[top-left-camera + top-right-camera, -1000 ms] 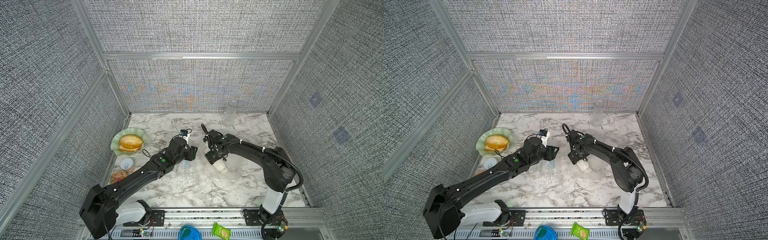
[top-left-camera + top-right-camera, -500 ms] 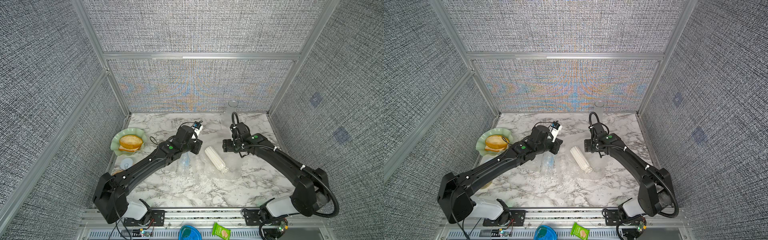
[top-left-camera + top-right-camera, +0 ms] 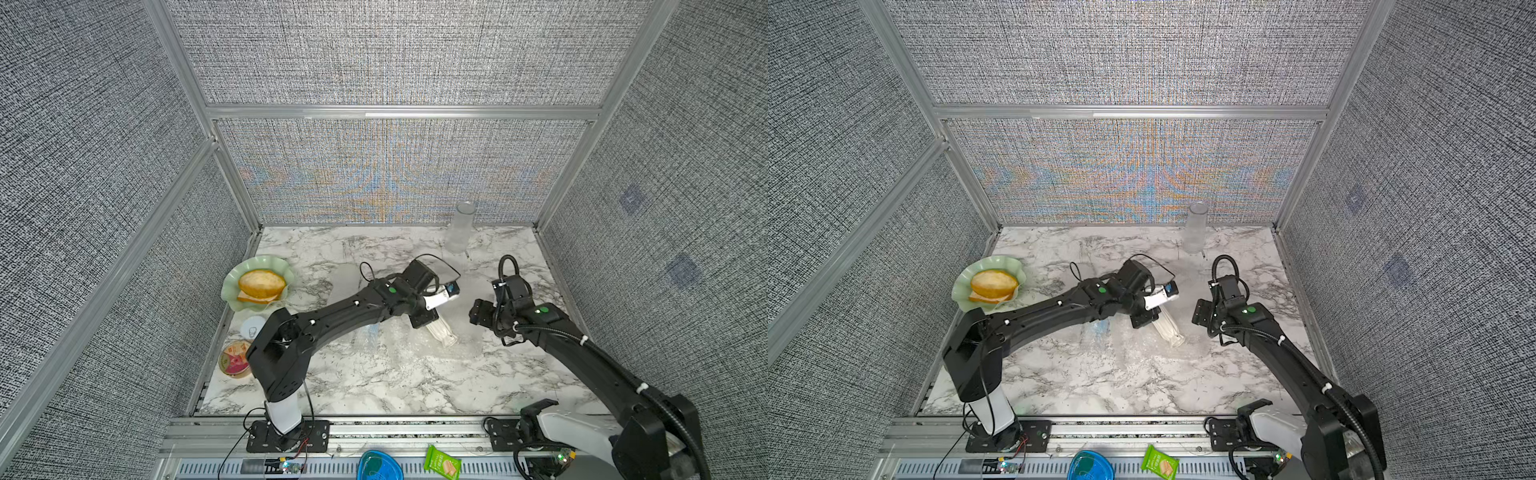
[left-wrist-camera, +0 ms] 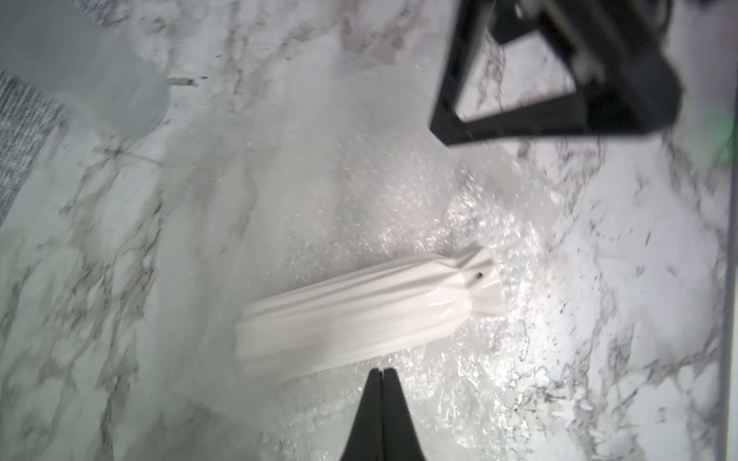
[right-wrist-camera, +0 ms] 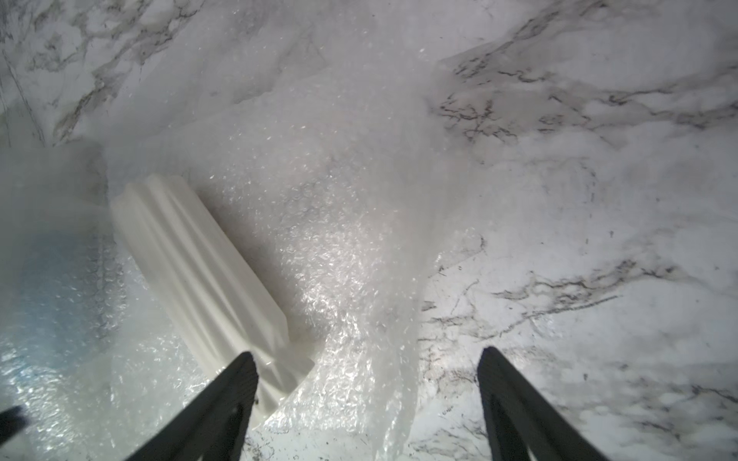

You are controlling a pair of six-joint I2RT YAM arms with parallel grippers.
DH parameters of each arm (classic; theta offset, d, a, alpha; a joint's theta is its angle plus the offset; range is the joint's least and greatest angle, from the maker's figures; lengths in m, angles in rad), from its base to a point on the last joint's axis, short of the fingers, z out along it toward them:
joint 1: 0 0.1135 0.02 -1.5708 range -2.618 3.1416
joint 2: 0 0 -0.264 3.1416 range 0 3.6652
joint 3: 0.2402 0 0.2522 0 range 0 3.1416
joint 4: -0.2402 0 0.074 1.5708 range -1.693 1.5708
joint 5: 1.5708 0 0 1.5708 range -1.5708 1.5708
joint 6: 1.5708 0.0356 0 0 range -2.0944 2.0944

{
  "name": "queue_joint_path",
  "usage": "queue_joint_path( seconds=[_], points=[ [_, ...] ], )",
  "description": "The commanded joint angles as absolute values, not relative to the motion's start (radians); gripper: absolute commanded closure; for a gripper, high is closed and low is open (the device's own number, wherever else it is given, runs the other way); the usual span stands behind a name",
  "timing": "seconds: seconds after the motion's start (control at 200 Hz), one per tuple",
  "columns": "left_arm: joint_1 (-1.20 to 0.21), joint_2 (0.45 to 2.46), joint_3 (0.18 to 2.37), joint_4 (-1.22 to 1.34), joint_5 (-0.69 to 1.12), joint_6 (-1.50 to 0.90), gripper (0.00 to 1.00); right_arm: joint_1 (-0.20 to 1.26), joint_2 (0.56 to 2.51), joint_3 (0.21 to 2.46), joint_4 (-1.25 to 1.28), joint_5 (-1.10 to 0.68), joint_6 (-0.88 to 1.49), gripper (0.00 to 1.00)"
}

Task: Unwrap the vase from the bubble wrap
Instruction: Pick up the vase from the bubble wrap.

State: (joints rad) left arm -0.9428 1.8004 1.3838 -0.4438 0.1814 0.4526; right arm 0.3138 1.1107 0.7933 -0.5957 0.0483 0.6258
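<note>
The vase (image 3: 443,332) is white and ribbed and lies bare on its side mid-table, also seen in a top view (image 3: 1168,329). Under and around it the bubble wrap (image 4: 403,199) lies spread open on the marble, whitish and crinkly. My left gripper (image 4: 382,371) is shut, tips together just beside the vase (image 4: 367,315), with nothing seen between them; it hovers at the vase's far end (image 3: 424,321). To the right of the vase my right gripper (image 5: 366,353) stands open over a fold of bubble wrap (image 5: 339,239), apart from the vase (image 5: 199,271) and holding nothing.
A green plate (image 3: 232,291) with bread sits at the left edge, with a small white cup (image 3: 252,328) and a round snack tub (image 3: 235,358) in front of it. A tall clear glass (image 3: 461,228) stands by the back wall. A bluish clear sheet (image 3: 370,332) lies left of the vase.
My left gripper has shut and swung right to the vase's far end. My right gripper left the vase and drew back to the right, still open. The vase stayed put.
</note>
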Motion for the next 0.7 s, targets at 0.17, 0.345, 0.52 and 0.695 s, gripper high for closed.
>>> queue_joint_path(
  seconds=[0.17,0.345,0.52,0.695],
  points=[
    [-1.009,1.833,1.311,-0.364,0.096,0.928,0.80,0.189,0.983,0.714,-0.556,-0.068,0.691,0.18],
    [-1.013,1.853,1.302,-0.347,0.074,1.062,0.66,0.142,0.964,0.697,-0.555,-0.119,0.671,0.17],
    [-1.012,1.843,1.259,-0.286,0.007,1.156,0.58,0.128,0.962,0.699,-0.544,-0.139,0.658,0.17],
    [-1.011,1.851,1.246,-0.236,-0.052,1.212,0.52,0.121,0.972,0.705,-0.531,-0.155,0.650,0.17]
  ],
)
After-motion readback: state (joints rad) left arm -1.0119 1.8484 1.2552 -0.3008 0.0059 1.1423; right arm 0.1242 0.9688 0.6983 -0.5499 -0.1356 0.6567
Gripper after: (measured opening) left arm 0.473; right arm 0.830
